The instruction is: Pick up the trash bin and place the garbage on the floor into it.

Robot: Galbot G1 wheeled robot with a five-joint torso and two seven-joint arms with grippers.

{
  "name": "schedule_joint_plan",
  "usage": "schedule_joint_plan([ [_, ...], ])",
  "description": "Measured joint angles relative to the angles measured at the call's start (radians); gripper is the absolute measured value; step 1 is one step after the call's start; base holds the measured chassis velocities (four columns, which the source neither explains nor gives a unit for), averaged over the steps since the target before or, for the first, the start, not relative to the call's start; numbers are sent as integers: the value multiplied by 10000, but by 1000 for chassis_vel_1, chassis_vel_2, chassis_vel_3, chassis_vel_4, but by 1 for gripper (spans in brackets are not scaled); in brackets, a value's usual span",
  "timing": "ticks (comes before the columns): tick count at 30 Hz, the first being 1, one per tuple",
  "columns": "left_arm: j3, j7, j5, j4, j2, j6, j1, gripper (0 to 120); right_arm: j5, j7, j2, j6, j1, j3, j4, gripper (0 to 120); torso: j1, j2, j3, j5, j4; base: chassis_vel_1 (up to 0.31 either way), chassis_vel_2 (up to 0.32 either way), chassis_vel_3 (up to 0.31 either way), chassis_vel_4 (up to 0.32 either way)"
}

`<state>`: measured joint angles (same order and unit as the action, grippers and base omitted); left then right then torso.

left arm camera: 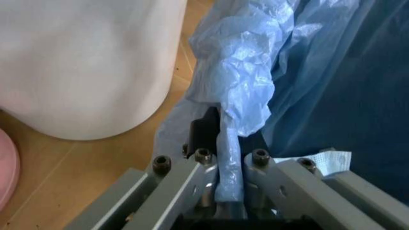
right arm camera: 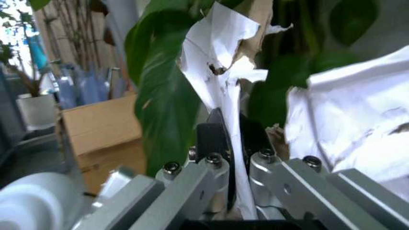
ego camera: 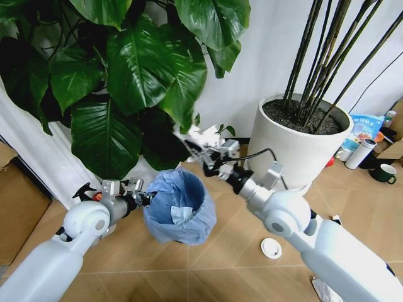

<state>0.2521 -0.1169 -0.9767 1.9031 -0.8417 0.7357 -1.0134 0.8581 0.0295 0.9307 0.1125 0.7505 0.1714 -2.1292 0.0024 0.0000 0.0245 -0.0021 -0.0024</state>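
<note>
A Galbot G1 holds the trash bin clear of the floor with its left claw, which is clenched on the blue bag liner folded over the near rim. In the left wrist view, the left claw pinches a pleat of that crinkled plastic between its fingers. Gripping the rim rather than the body keeps the bin's mouth open and tipped upward toward the other arm; a white scrap already lies inside.

Above and just behind the bin's far rim, the right claw grasps a piece of the garbage — a crumpled white paper — raised in front of the big leafy plant. The right wrist view shows the right claw closed tight on a thin fold of the torn paper, the rest fanning out above the fingers. Held high and near the opening, the paper appears poised for a drop into the liner, though it is not yet over the centre.

More litter waits on the herringbone floor: a white round disc beside the right arm and a pale scrap near the lower edge. A large white plant pot stands just behind — a tight corner in which the thin bag could snag or slip from the pinch.
</note>
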Motion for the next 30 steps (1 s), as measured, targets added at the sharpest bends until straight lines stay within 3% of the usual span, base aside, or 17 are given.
schedule_joint_plan([
  [16, 151, 146, -39, 9, 74, 0, 1, 0, -144, -55, 527, 9, -48, 1343, 1164, 0, 0, 0, 0, 2, -3, 0, 0, 0, 0],
  [21, 224, 198, -29, 45, 108, 0, -36, 0, -333, -171, 491, 0, 44, 1458, 1196, 15, 0, 0, 0, 1, -2, 0, 0, 0, 0],
  [25, 279, 210, -29, 87, 143, -1, -64, 0, -572, -232, 535, -29, 48, 1525, 1348, 36, 0, 0, 0, 1, -2, 0, 0, 0, 0],
  [30, 323, 233, -12, 122, 173, -2, -120, 0, -659, -244, 520, -35, 96, 1465, 1368, 49, 0, 0, 0, 3, -1, 0, 0, 0, 0],
])
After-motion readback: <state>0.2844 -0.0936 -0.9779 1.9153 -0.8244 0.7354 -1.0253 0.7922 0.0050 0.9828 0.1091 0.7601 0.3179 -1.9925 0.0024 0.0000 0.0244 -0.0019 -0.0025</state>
